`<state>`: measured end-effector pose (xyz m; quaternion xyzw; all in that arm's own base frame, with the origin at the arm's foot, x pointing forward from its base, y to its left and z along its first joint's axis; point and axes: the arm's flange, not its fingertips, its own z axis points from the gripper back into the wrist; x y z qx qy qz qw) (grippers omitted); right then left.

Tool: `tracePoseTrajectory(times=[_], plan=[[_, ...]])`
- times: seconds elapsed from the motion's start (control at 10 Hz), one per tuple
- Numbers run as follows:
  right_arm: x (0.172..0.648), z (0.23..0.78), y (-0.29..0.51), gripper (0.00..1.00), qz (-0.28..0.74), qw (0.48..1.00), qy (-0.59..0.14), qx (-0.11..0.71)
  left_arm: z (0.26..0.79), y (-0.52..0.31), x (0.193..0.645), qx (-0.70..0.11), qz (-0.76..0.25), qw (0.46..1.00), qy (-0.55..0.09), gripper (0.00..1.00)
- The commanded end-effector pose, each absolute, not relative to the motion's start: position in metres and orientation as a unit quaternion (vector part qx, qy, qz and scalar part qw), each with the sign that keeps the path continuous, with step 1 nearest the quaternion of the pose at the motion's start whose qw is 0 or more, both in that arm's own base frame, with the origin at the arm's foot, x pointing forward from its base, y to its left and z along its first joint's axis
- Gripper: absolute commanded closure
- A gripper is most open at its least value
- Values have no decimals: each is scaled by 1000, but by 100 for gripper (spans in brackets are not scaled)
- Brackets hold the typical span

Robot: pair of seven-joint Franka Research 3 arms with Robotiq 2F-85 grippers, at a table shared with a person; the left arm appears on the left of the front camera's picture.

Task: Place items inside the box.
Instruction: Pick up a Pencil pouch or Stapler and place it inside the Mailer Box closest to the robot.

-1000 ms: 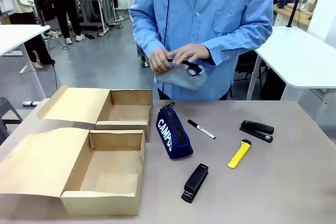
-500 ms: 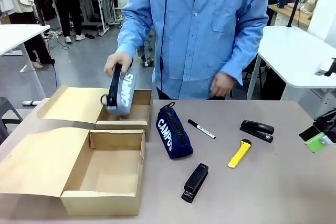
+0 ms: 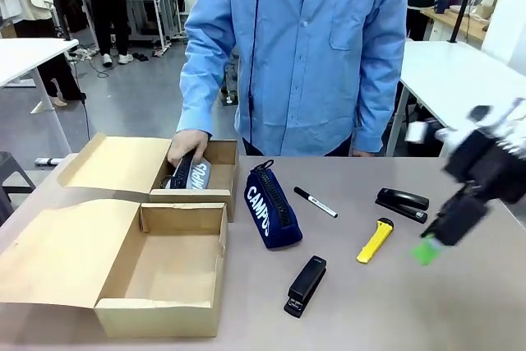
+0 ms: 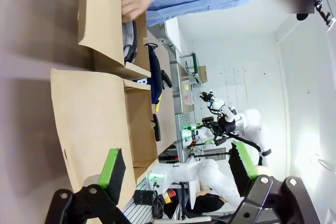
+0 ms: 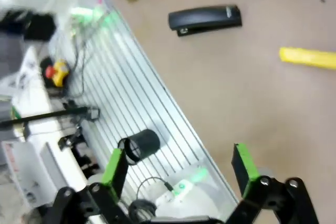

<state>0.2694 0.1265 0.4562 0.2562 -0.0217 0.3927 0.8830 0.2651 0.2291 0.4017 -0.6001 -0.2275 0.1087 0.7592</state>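
A person's hand (image 3: pixel 187 144) holds a grey zip pouch (image 3: pixel 196 175) down inside the far box (image 3: pixel 191 196). On the table lie a navy "CAMPUS" pouch (image 3: pixel 269 205), a black marker pen (image 3: pixel 316 202), a yellow utility knife (image 3: pixel 375 240) and two black staplers (image 3: pixel 402 204) (image 3: pixel 306 285). My right gripper (image 3: pixel 436 240), motion-blurred, hangs right of the knife. The right wrist view shows that gripper (image 5: pixel 180 167) open, over the table's near edge, with a stapler (image 5: pixel 206 19) and the knife (image 5: pixel 308 57) beyond. My left gripper (image 4: pixel 177 163) stands open beside the boxes.
A second open cardboard box (image 3: pixel 156 316) sits nearer me, its flap spread left; in the left wrist view that flap (image 4: pixel 89 114) lies just ahead. A metal rail and cables (image 5: pixel 121 103) run along the table's near edge. White tables stand behind the person.
The person carried the grey pouch from chest height to the left and down into the far box. My right arm swung in from the right edge over the table.
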Motion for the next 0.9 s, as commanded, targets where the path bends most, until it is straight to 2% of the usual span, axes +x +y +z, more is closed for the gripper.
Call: tracePoseTrajectory(times=[0.0, 0.2, 0.3, 0.4, 0.5, 0.8], plan=[[276, 443, 191, 0, 409, 891, 32, 193, 403, 230, 263, -603, 99, 756, -234, 0], [249, 429, 258, 0, 443, 876, 74, 177, 403, 230, 263, -603, 99, 756, -234, 0], [235, 419, 284, 0, 477, 866, 79, 126, 403, 230, 263, -603, 99, 756, -234, 0], [232, 410, 293, 0, 513, 851, 43, 100, 403, 230, 263, -603, 99, 756, -234, 0], [227, 419, 268, 0, 461, 867, 70, 175, 403, 230, 263, -603, 99, 756, -234, 0], [222, 413, 285, 0, 486, 857, 74, 157, 403, 230, 263, -603, 99, 756, -234, 0]])
